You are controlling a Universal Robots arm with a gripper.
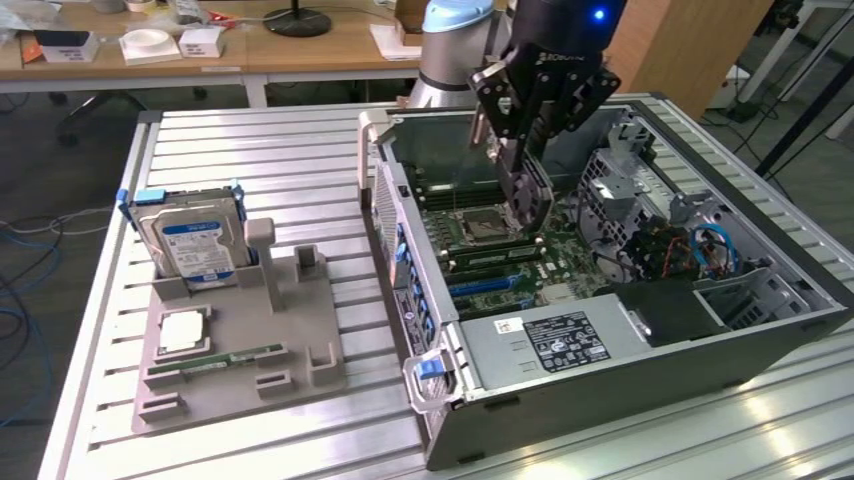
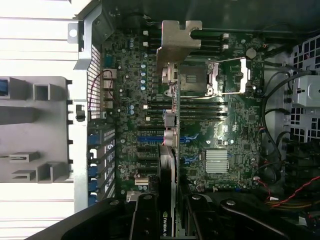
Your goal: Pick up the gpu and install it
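Observation:
My gripper (image 1: 518,140) hangs over the open computer case (image 1: 400,230), shut on the gpu (image 1: 529,195). The card is held on edge and points down toward the motherboard (image 1: 501,260), with its lower end above the expansion slots. In the wrist view the gpu (image 2: 170,150) appears edge-on between my fingers (image 2: 145,217), and its silver end bracket (image 2: 178,40) is at the far end. The card hovers above the board, over the blue expansion slots (image 2: 150,139), not touching them.
A grey fixture (image 1: 300,340) on the exterior view's left holds a silver hard drive (image 1: 194,245), a CPU chip (image 1: 183,330) and a RAM stick (image 1: 214,361). Inside the case are the power supply (image 1: 561,340), a drive cage (image 1: 621,185) and loose cables (image 1: 707,250).

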